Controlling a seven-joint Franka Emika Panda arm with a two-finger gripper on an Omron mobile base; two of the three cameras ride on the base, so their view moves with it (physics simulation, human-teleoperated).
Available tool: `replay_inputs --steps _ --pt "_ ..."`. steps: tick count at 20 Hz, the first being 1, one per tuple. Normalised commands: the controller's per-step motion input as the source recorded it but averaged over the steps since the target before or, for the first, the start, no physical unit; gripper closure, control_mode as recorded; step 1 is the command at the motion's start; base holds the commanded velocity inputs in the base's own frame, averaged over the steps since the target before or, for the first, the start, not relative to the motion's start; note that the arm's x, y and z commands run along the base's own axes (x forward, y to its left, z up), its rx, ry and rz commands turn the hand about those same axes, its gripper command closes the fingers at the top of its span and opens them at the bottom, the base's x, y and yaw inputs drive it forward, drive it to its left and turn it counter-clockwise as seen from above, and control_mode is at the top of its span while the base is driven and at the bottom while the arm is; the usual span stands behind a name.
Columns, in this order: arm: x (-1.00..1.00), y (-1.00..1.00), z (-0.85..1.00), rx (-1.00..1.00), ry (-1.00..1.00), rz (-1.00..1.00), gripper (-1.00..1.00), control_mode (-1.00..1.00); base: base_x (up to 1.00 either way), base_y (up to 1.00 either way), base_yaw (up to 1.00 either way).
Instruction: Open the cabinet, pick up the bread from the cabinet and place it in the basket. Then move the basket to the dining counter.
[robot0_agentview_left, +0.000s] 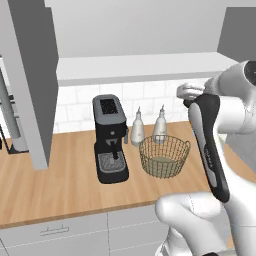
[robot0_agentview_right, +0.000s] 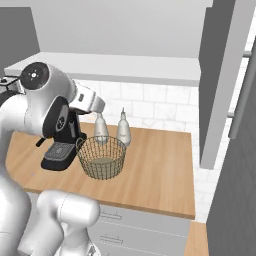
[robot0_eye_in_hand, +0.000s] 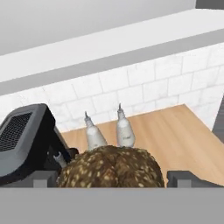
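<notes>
A speckled dark brown bread (robot0_eye_in_hand: 111, 168) loaf sits closest to the hand camera, lodged between the two dark finger tips of the end effector (robot0_eye_in_hand: 111, 179), whose jaws stand wide with the loaf spanning the gap and touching both, so it is gripped. Beyond the loaf, two pale bottles (robot0_eye_in_hand: 109, 133) with thin spouts stand side by side on the light wood worktop (robot0_eye_in_hand: 175, 135), against a white tiled wall. The landmark is the round tan wire basket (robot0_agentview_left: 164, 156), standing upright on the worktop. A black coffee machine (robot0_agentview_left: 110, 137) stands just beside the basket, on its left in the left base view. The two bottles stand just behind the basket, nearly touching its rim. Above the basket runs the white inner shelf of the cabinet (robot0_agentview_left: 140, 67), with one light-grey door (robot0_agentview_left: 32, 85) swung open well to the basket's left. Low grey drawers (robot0_agentview_left: 55, 232) sit below the worktop edge, in front of the basket.
</notes>
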Motion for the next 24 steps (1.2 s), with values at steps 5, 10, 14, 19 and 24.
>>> replay_inputs --steps 5,10,14,19,24 --pt "-0.7 0.42 -1.0 0.0 0.0 -0.02 1.0 -1.0 0.0 0.0 0.0" --pt "0.17 0.04 -0.98 0.01 0.0 0.0 1.0 -1.0 0.0 0.0 0.0" --pt "0.22 0.0 -0.89 0.01 0.03 0.0 1.0 -1.0 0.0 0.0 0.0" --pt "0.52 0.0 -0.89 0.0 0.01 0.0 1.0 -1.0 0.0 0.0 0.0" --pt "0.95 -0.02 -0.46 0.01 0.01 0.0 1.0 -1.0 0.0 0.0 0.0"
